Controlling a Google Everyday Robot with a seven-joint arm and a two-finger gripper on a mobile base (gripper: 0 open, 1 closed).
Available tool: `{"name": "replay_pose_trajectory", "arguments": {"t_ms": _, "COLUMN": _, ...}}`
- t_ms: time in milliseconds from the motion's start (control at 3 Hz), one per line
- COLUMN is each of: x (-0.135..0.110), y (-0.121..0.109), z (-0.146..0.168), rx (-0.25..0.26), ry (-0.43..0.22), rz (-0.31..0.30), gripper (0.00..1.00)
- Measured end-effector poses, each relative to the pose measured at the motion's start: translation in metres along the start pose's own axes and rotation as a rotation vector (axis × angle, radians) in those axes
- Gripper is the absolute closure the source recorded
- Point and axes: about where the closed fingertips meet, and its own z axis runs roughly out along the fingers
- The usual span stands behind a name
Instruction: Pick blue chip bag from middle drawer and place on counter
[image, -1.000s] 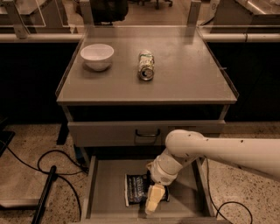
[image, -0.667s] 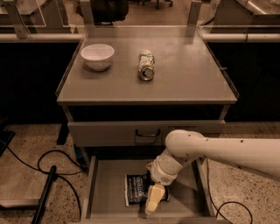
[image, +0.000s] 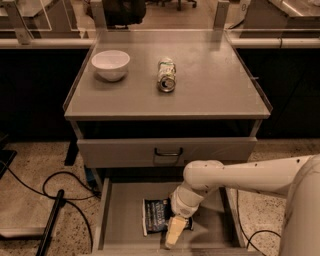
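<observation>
The blue chip bag lies flat on the floor of the open middle drawer, near its centre. My gripper hangs from the white arm that reaches in from the right, and sits over the bag's right edge, covering part of it. The counter is the grey cabinet top above.
A white bowl stands at the counter's back left. A green-and-white drink can lies on its side near the counter's middle. A closed drawer front with a dark bar handle is above the open drawer. Black cables lie on the floor to the left.
</observation>
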Motion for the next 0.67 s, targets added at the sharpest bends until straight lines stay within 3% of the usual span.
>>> {"name": "replay_pose_trajectory", "arguments": {"t_ms": 333, "x": 0.0352, "y": -0.0277, "z": 0.0194, "rx": 0.027, "ry": 0.038, "rz": 0.049, "gripper": 0.00}}
{"name": "replay_pose_trajectory", "arguments": {"t_ms": 667, "x": 0.0352, "y": -0.0277, "z": 0.0194, "rx": 0.027, "ry": 0.038, "rz": 0.049, "gripper": 0.00}}
